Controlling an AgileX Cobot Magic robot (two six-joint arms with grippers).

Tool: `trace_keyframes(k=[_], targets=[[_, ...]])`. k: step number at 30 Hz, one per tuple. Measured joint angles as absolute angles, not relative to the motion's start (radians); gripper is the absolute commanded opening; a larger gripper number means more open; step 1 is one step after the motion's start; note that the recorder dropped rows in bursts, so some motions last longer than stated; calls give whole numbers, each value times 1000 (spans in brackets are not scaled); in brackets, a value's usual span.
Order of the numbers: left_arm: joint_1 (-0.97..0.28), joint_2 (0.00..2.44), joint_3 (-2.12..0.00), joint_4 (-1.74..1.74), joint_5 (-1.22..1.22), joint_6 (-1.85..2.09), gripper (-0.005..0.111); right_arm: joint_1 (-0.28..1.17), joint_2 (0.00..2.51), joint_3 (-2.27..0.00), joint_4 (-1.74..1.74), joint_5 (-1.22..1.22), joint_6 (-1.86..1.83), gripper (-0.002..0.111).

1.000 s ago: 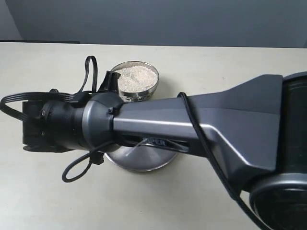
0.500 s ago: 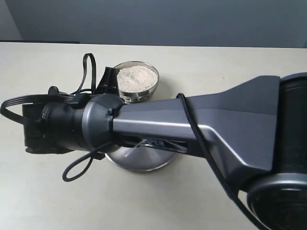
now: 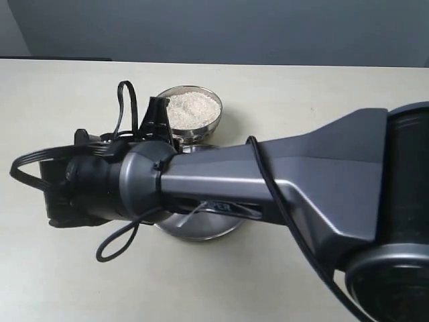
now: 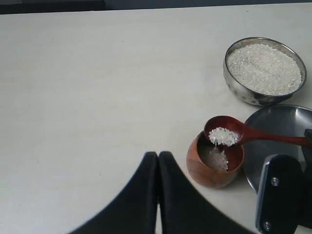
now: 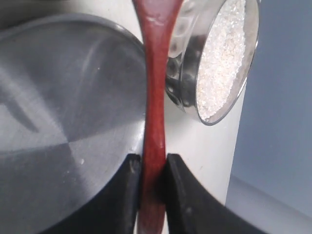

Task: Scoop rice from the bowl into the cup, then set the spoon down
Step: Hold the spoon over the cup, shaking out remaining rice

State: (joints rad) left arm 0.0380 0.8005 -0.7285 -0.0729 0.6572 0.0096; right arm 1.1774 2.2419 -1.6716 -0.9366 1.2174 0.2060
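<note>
In the left wrist view the reddish wooden spoon (image 4: 253, 135) hangs tipped over the brown wooden cup (image 4: 207, 173). White rice (image 4: 223, 136) lies on its head and grains are falling onto the little heap inside the cup. The steel bowl (image 4: 243, 95), heaped with rice, stands beyond it. My right gripper (image 5: 152, 163) is shut on the spoon's handle (image 5: 155, 97), with the bowl (image 5: 183, 58) off to one side. My left gripper (image 4: 158, 155) is shut and empty, over bare table beside the cup. In the exterior view an arm hides the cup and spoon, but the bowl (image 3: 198, 131) shows.
A wide flat steel plate (image 4: 278, 141) lies beside the cup, under the spoon handle, and it also shows as the plate (image 3: 194, 228) below the arm. A large dark arm (image 3: 268, 181) with looping cables crosses the middle of the exterior view.
In the exterior view the big arm's wrist has shifted slightly right and down. The black finger beside the bowl has moved a little with it.
</note>
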Motion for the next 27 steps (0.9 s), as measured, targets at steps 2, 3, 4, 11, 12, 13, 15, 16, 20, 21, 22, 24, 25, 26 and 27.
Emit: trace_keyframes(k=[2,3,4,11,12,13,15,16,20,21,22,24,25,26,27], targets=[[38,801,-729,-73,657,10,0,1183,2242,-1649,-957,1217,212,-1],[38,801,-729,-73,657,10,0,1188,2242,-1643,-964,1217,214,-1],[38,801,-729,-72,657,10,0,1191,2242,-1636,-968,1217,216,-1],[38,801,-729,-72,657,10,0,1200,2242,-1630,-1008,1216,231,-1],[38,801,-729,-72,657,10,0,1200,2242,-1630,-1012,1216,231,-1],[38,801,-729,-72,657,10,0,1200,2242,-1630,-1014,1216,231,-1],[38,801,-729,-72,657,10,0,1200,2242,-1630,-1026,1216,231,-1],[38,801,-729,-72,657,10,0,1200,2242,-1630,-1033,1216,231,-1],[38,801,-729,-72,657,10,0,1200,2242,-1630,-1069,1216,233,-1],[38,801,-729,-72,657,10,0,1200,2242,-1630,-1074,1216,233,-1],[38,801,-729,-72,657,10,0,1200,2242,-1630,-1076,1216,233,-1],[38,801,-729,-72,657,10,0,1200,2242,-1630,-1086,1216,233,-1],[38,801,-729,-72,657,10,0,1200,2242,-1630,-1090,1216,233,-1],[38,801,-729,-72,657,10,0,1200,2242,-1630,-1099,1216,233,-1],[38,801,-729,-72,657,10,0,1200,2242,-1630,-1111,1216,233,-1]])
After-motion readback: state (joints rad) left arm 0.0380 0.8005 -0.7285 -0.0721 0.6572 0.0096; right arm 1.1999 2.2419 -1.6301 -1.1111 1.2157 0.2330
